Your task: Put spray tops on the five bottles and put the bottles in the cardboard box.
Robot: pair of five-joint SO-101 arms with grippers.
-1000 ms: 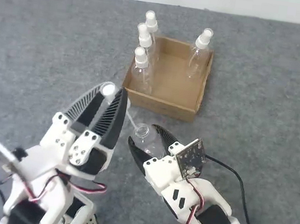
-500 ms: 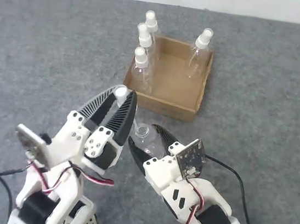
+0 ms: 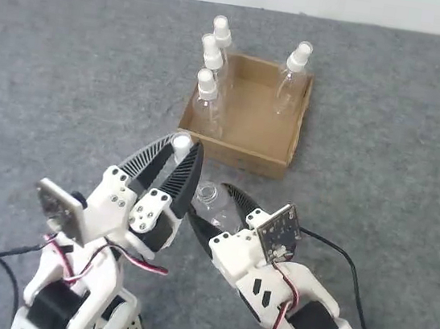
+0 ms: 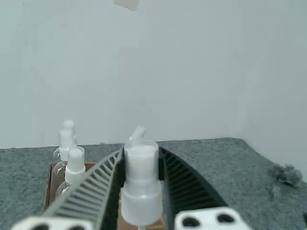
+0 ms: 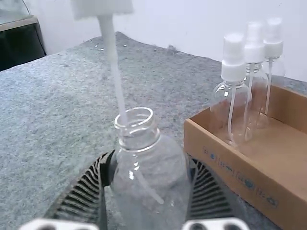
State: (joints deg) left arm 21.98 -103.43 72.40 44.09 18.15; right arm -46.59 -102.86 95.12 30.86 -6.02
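Observation:
My left gripper (image 3: 178, 152) is shut on a white spray top (image 3: 181, 142), seen close up as the spray top (image 4: 140, 179) between its black fingers. Its thin dip tube (image 5: 112, 72) hangs down into the open neck of a clear bottle (image 5: 146, 167). My right gripper (image 3: 216, 205) is shut on that bottle (image 3: 209, 196), holding it upright in front of the cardboard box (image 3: 273, 165). Several capped bottles stand in the box, among them one at the near left (image 3: 206, 98) and one at the far right (image 3: 295, 73).
The grey carpeted table (image 3: 78, 73) lies open to the left and right of the box. The box wall (image 5: 225, 158) stands just beyond the held bottle. A black cable (image 3: 351, 279) trails beside my right arm.
My left gripper has moved down, lowering the spray top over the held bottle until its tube entered the neck. The right arm has kept still.

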